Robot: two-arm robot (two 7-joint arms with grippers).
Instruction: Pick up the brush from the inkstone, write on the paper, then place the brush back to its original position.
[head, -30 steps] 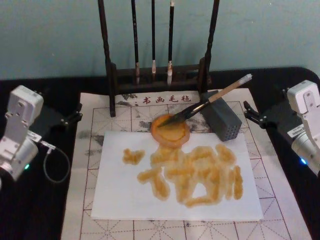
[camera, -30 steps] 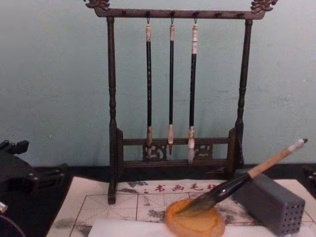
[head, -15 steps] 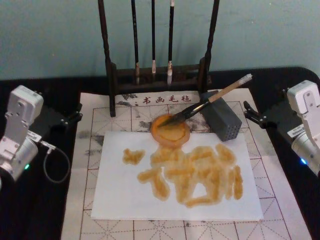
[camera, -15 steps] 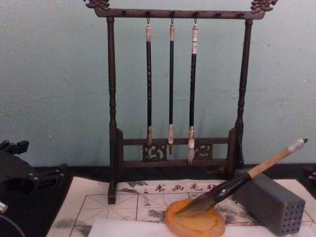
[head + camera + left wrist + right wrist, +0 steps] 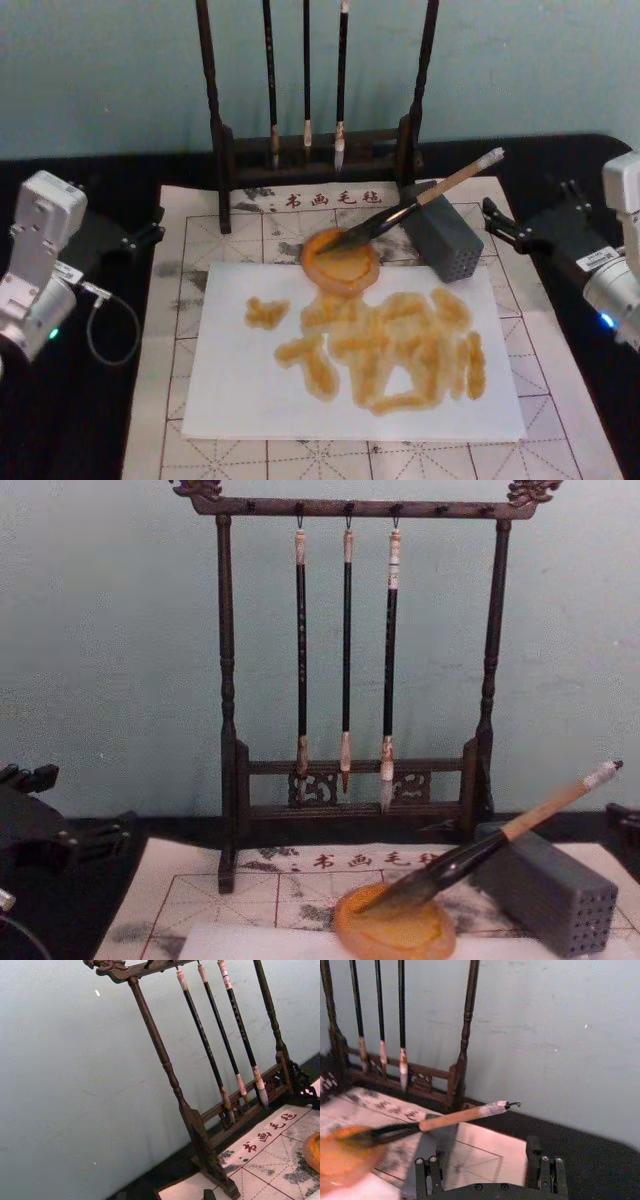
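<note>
And here's the scene: the brush (image 5: 415, 200) is lying at a slant, its dark bristles sitting in the orange inkstone (image 5: 341, 262) and its tan handle leaning over the top of the grey block (image 5: 447, 245) just beside the dish, with the white end cap pointing up toward the robot's right. The paper (image 5: 240, 390) is lying on the gridded mat (image 5: 190, 215) in front of the inkstone, showing thick orange strokes across its middle. Over on the right, the right gripper (image 5: 492, 221) is hovering above the black tabletop (image 5: 100, 420), near the block and the brush's end cap but touching neither. Its fingers are standing wide apart and gripping nothing. The left gripper (image 5: 152, 226) is sitting parked at the mat's left edge, well apart from the brush, its fingers likewise spread and empty. At the back, three thin brushes (image 5: 306, 75) are hanging from the dark wooden rack (image 5: 210, 100).
</note>
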